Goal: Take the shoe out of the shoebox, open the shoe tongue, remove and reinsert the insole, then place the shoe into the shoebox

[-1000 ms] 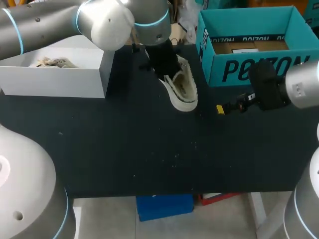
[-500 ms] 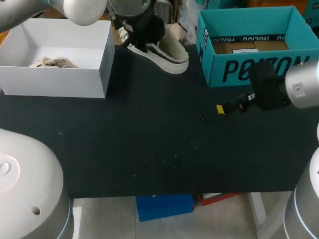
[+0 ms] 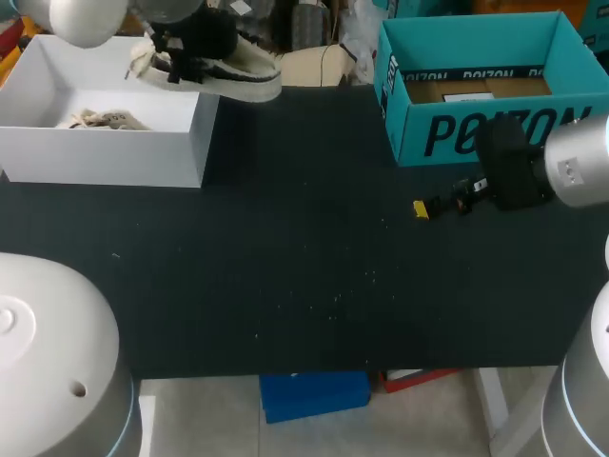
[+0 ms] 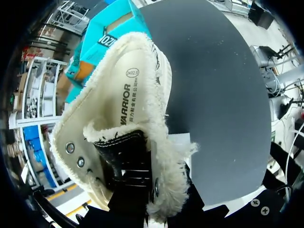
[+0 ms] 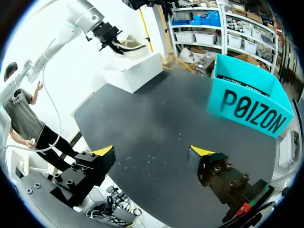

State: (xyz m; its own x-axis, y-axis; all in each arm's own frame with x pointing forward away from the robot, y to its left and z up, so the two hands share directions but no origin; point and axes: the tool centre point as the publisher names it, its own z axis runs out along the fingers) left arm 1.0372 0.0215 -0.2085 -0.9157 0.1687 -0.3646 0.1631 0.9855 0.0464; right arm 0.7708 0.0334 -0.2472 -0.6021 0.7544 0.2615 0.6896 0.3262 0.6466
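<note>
Shoe, clamped at its collar by left gripper, has swung in the last second from mid-table to hang over the right rim of white shoebox, so placing looks near; right gripper waits wide apart, empty, by teal box.

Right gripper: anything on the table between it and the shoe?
Only bare table, up to the white box below the shoe; the right wrist view shows it.
</note>
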